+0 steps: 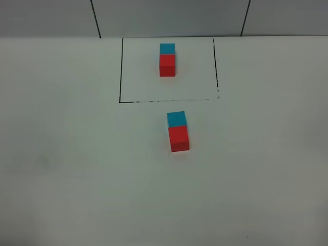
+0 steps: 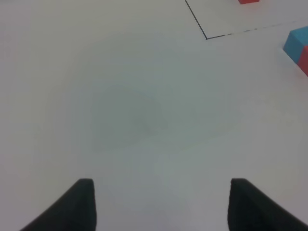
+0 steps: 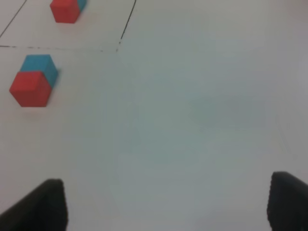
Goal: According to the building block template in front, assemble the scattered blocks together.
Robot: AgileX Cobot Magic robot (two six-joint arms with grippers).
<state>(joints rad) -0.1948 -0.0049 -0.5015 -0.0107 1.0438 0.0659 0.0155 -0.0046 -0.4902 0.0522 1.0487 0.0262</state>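
Observation:
The template, a cyan-blue cube (image 1: pixel 167 48) joined to a red cube (image 1: pixel 167 65), stands inside the black drawn rectangle (image 1: pixel 120 72) at the back of the white table. In front of the frame the unframed cyan-blue cube (image 1: pixel 176 118) touches the unframed red cube (image 1: pixel 179 139), blue behind red. This pair also shows in the right wrist view (image 3: pixel 32 82) and at the edge of the left wrist view (image 2: pixel 298 48). My left gripper (image 2: pixel 161 204) and right gripper (image 3: pixel 166 204) are open, empty, and well away from the cubes. Neither arm shows in the exterior high view.
The white table (image 1: pixel 77 179) runs to a grey panelled wall (image 1: pixel 169 15) at the back. The frame's corner shows in the left wrist view (image 2: pixel 207 37) and its line in the right wrist view (image 3: pixel 126 26).

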